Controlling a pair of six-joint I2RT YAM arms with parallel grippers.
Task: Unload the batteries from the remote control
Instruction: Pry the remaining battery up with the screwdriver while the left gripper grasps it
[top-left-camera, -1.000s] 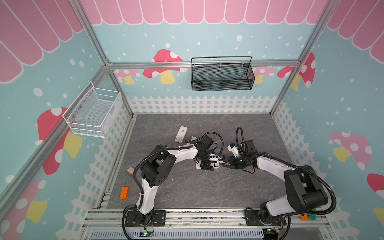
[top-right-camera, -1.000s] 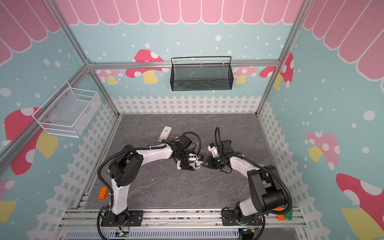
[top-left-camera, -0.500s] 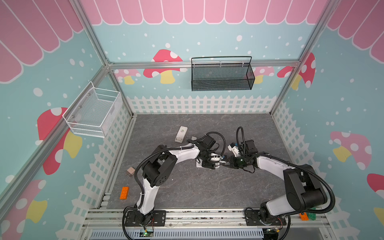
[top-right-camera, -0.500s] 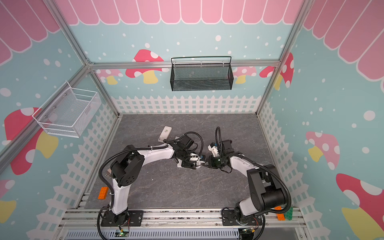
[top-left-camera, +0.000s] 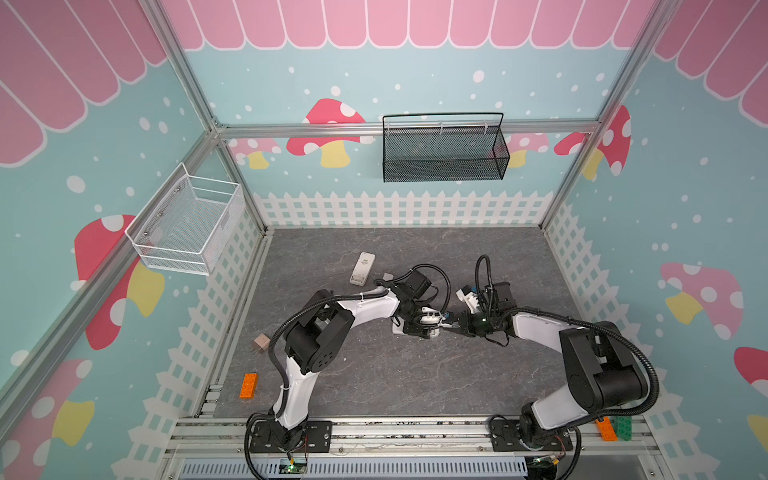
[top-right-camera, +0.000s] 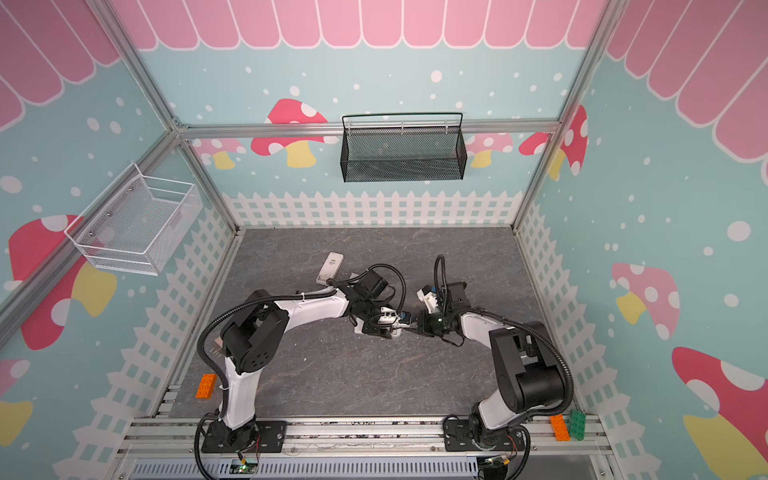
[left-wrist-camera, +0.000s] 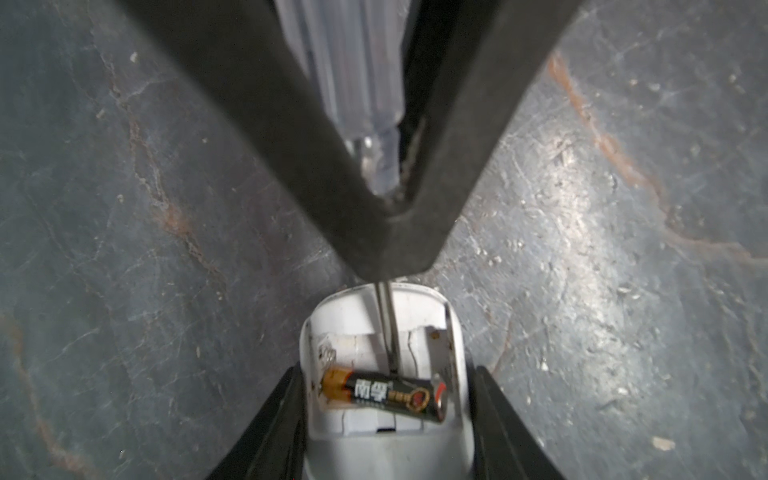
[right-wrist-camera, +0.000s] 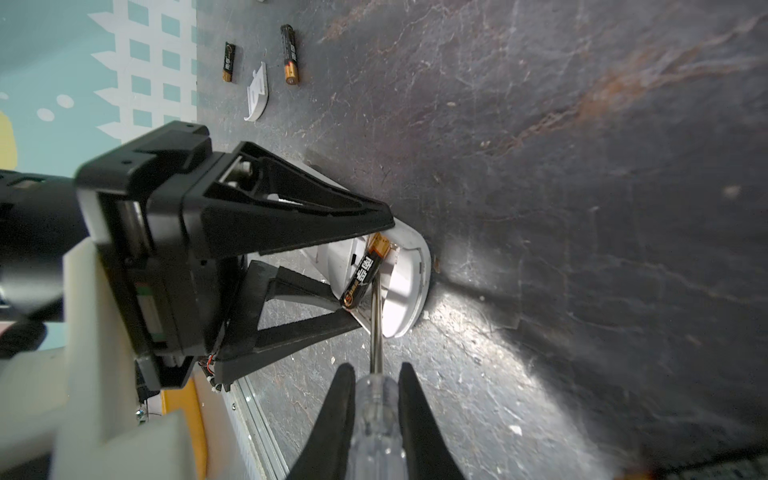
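Left gripper (left-wrist-camera: 385, 370): squeezing the remote (left-wrist-camera: 386, 449) by both long sides, holding it flat on the mat (left-wrist-camera: 124, 208), with fingers (left-wrist-camera: 270, 432) hugging the white shell.
Right gripper (right-wrist-camera: 376, 368): clamping tight on the screwdriver (right-wrist-camera: 376, 419) at its clear handle, aiming the steel shaft into the open compartment.
Meeting point: facing each other nose to nose just below mid-frame in both top views, reaching in from the left and from the right.
Remote (top-left-camera: 397, 331): lying back-up under the left gripper, showing only a white corner from above, cover off.
Battery (left-wrist-camera: 382, 392): sitting askew across the compartment inside the remote, pointing its coppery end at one side wall, touching the screwdriver tip along its flank.
Loose batteries (right-wrist-camera: 290, 54) (right-wrist-camera: 228, 61): lying out on the mat near the fence (right-wrist-camera: 137, 62), well apart from the remote, flanking the cover (right-wrist-camera: 257, 93).
Second remote (top-left-camera: 362, 269): lying above and left of the grippers in both top views, touching neither.
Orange brick (top-left-camera: 248, 385): lying at the mat's lower left edge.
Beige block (top-left-camera: 260, 343): sitting just above the orange brick, beside the left fence.
Black basket (top-left-camera: 444, 153): hanging at upper centre on the back wall.
White basket (top-left-camera: 187, 226): hanging on the left wall, at mid-height in the frame.
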